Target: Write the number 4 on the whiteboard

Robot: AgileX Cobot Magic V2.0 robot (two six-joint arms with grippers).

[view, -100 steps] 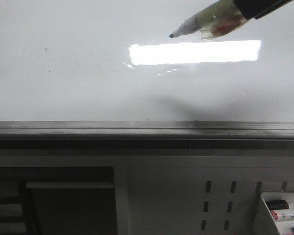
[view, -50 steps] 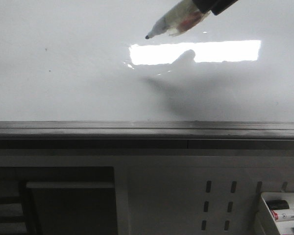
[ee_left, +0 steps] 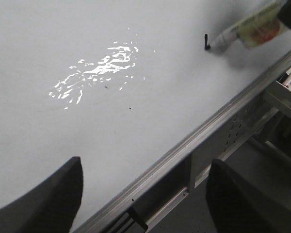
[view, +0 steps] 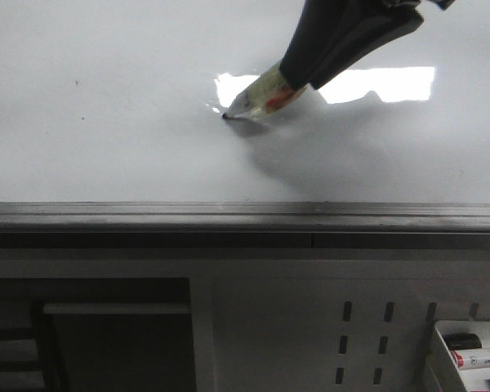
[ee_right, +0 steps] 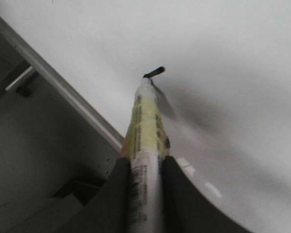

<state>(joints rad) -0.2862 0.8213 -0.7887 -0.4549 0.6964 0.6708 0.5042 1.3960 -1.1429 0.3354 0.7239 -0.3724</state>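
Observation:
The glossy whiteboard point(view: 106, 155) fills the upper front view, with its grey edge rail point(view: 229, 214) below. My right gripper point(view: 300, 75) is shut on a marker point(view: 263, 100) with a yellowish label. The marker's black tip rests on the board by the bright reflection. A short black ink stroke point(ee_left: 206, 41) sits at the tip in the left wrist view, and it also shows in the right wrist view point(ee_right: 155, 73). No whole number 4 shows. My left gripper point(ee_left: 143, 206) is open and empty, hovering over the rail near the board's near edge.
A grey perforated panel point(view: 310, 327) hangs below the rail. A white tray point(view: 438, 355) with spare markers sits at the lower right. A dark opening point(view: 106, 335) is at the lower left. Tiny dark specks point(view: 76, 82) dot the board's left part.
The right gripper has come down and to the left with the marker. The tip, held above the board before, now touches it beside the reflection.

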